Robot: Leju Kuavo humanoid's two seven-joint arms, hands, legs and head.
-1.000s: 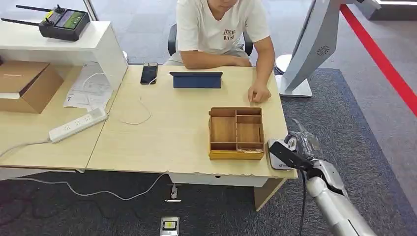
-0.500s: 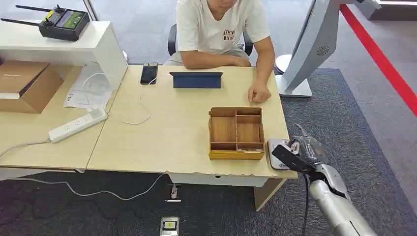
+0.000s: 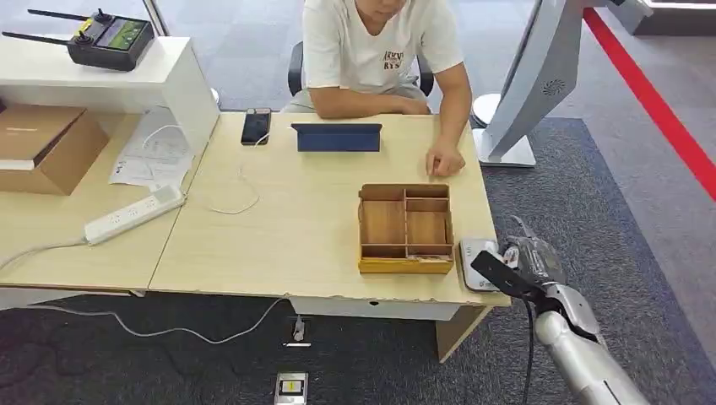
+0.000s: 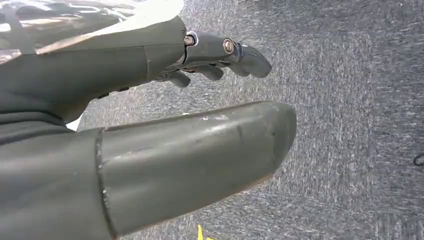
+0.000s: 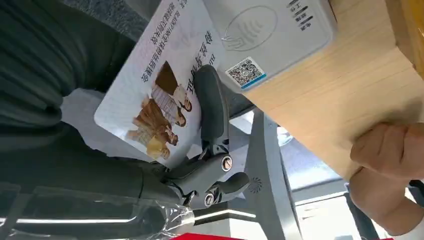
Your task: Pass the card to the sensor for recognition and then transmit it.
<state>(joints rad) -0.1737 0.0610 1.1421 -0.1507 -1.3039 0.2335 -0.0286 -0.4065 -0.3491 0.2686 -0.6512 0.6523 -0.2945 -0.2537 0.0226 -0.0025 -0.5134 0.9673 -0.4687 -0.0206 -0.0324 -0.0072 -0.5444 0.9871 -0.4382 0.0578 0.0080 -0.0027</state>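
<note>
Pale wood surface (image 3: 295, 228) comes first, wide and light-grained, with a person in a white shirt (image 3: 380, 51) seated at its far side, one of their hands resting loosely curled near the far right edge. Nearer to me sits a brown wooden tray with compartments (image 3: 405, 228), and just beside it, at the near right corner, the flat white card sensor with a QR sticker (image 3: 474, 257).

My right hand (image 3: 528, 261) hangs just off that corner, level with the sensor. It grips the white printed card with a picture of people (image 5: 155, 95), a dark finger (image 5: 212, 110) laid across its face and the rest of the hand behind it. In the right wrist view the card's edge sits right at the sensor's edge (image 5: 270, 35), hardly overlapping it; I cannot tell whether they touch.

My left hand (image 4: 165, 125) hangs over grey carpet with fingers loosely apart and nothing in it.

I judge the scan has likely been made. The risk is that the card stayed too far off the sensor's face and no reading happened. If I draw back low, the card's edge may catch the sensor's side and shove it along the surface or twist the card out of my grip, dropping it to the carpet.
</note>
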